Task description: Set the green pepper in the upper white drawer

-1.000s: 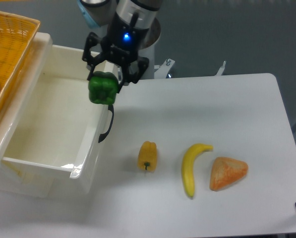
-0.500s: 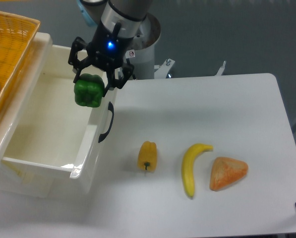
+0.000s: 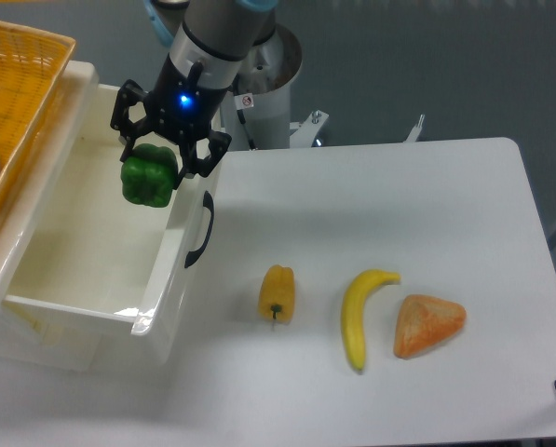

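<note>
one gripper (image 3: 153, 164) clamping one green pepper (image 3: 148, 175), over one upper white drawer (image 3: 91, 242)

You see a glossy, smooth green pepper (image 3: 149, 174) and a shiny white plastic drawer (image 3: 162, 270) whose walls catch the light, with a black handle (image 3: 201, 230). Your gripper (image 3: 162, 149) looks matt black. The table (image 3: 399, 205) is smooth, matt white. The basket (image 3: 17, 102) at far left is woven orange. The banana (image 3: 359, 312) looks smooth and faintly shiny.
</note>
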Tool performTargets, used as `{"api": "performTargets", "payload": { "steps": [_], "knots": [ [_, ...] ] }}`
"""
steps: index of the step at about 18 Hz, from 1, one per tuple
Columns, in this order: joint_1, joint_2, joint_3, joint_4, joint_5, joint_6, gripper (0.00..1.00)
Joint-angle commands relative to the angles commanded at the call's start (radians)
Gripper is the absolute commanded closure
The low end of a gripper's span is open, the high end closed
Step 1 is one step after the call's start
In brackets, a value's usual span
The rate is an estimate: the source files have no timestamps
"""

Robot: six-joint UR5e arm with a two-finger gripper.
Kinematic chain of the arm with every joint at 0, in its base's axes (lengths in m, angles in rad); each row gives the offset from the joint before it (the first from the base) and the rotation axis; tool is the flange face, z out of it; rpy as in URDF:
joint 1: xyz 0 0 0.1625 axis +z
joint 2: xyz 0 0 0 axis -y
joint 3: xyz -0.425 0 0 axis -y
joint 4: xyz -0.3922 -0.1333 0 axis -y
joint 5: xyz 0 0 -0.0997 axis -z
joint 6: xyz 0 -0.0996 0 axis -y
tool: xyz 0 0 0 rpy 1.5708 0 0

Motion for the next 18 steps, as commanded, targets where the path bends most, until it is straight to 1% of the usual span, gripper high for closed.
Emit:
{"api": "performTargets", "payload": {
  "steps": [4,5,8,9,10,11,12,14,18],
  "knots": [
    [-0.002,0.0,0.0,0.0,0.0,0.0,0.05],
    [-0.003,0.002,0.0,0.0,0.0,0.0,0.01],
    [-0.002,0.002,0.006,0.003,0.006,0.008,0.0],
    [0.009,0.002,0.009,0.017,0.023,0.03,0.0],
    [0.018,0.002,0.011,0.043,0.049,0.063,0.0],
    [0.034,0.0,0.015,0.066,0.089,0.099,0.0],
    [0.044,0.0,0.009,0.074,0.133,0.129,0.0],
    [0.054,0.002,0.003,0.072,0.178,0.143,0.0],
    [0.098,0.017,0.003,0.064,0.184,0.144,0.0]
  ]
}}
